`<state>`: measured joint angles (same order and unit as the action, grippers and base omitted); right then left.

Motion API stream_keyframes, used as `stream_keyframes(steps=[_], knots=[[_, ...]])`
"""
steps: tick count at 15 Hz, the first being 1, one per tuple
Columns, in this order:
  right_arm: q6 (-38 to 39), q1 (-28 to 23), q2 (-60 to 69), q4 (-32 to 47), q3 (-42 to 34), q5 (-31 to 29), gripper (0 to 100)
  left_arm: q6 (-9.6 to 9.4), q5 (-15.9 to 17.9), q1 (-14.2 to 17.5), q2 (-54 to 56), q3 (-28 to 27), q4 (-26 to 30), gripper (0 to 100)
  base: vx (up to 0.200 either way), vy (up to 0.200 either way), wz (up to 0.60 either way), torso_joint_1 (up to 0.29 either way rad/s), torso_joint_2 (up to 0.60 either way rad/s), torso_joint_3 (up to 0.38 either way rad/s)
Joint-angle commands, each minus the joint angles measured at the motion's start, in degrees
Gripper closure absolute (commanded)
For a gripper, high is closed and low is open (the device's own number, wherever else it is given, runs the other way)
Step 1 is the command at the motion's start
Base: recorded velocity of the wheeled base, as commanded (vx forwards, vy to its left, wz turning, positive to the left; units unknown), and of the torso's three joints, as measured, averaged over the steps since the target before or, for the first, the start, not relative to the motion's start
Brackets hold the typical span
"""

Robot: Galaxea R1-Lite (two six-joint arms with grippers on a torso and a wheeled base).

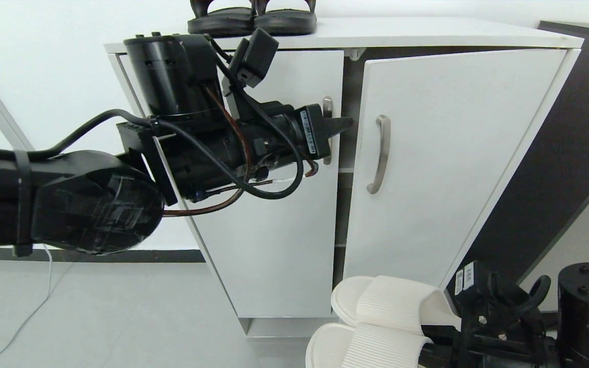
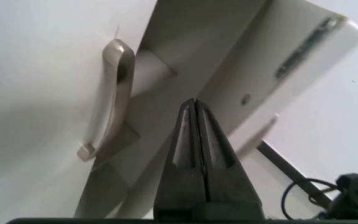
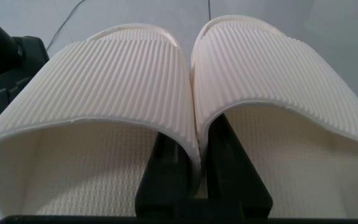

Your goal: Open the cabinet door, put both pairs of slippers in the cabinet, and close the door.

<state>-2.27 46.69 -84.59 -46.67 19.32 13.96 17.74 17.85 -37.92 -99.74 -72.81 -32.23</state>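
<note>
Head view: set high, facing forward and down at the white two-door laminate cabinet point(image 1: 453, 153) from close in front. The pale grey floor point(image 1: 95, 306) runs along the lower edge.

Left wrist view: behind the black left gripper point(image 2: 195, 102), sighting along its pressed-together fingers. It is very near the brushed-metal bar handle point(image 2: 114, 93) of the left door.

Right wrist view: behind the right gripper point(image 3: 194, 146), hard up against the pair of cream ribbed slippers point(image 3: 135, 81).

Overlap: head and left wrist views share that handle point(image 1: 327, 105). Head and right wrist views share the slippers point(image 1: 376, 322).
</note>
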Motion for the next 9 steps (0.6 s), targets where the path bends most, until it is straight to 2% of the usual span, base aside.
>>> stream_keyframes(steps=[1, 4, 7, 9], knots=[[-0.1, 0.1, -0.2, 0.0, 0.0, 0.0, 100, 0.02, 0.0, 0.0, -3.0, -2.1, 0.0, 100, 0.000, 0.000, 0.00, 0.000, 0.00, 0.000], [-0.2, 0.1, -0.2, 0.1, -0.2, 0.0, 100, 0.19, -0.3, 0.0, -4.6, -3.8, 0.0, 100, 0.000, 0.000, 0.00, 0.000, 0.00, 0.000], [-2.2, 0.4, -0.2, 0.2, -1.7, 0.1, 100, 1.51, -0.3, 0.0, -4.4, -3.8, 0.0, 100, 0.000, 0.000, 0.00, 0.000, 0.00, 0.000], [-2.2, 1.9, 0.2, 0.2, -3.2, 0.1, 100, 1.42, -0.3, -0.4, -4.0, -2.9, 0.0, 100, -0.200, 0.000, 0.00, 0.000, 0.00, 0.002]])
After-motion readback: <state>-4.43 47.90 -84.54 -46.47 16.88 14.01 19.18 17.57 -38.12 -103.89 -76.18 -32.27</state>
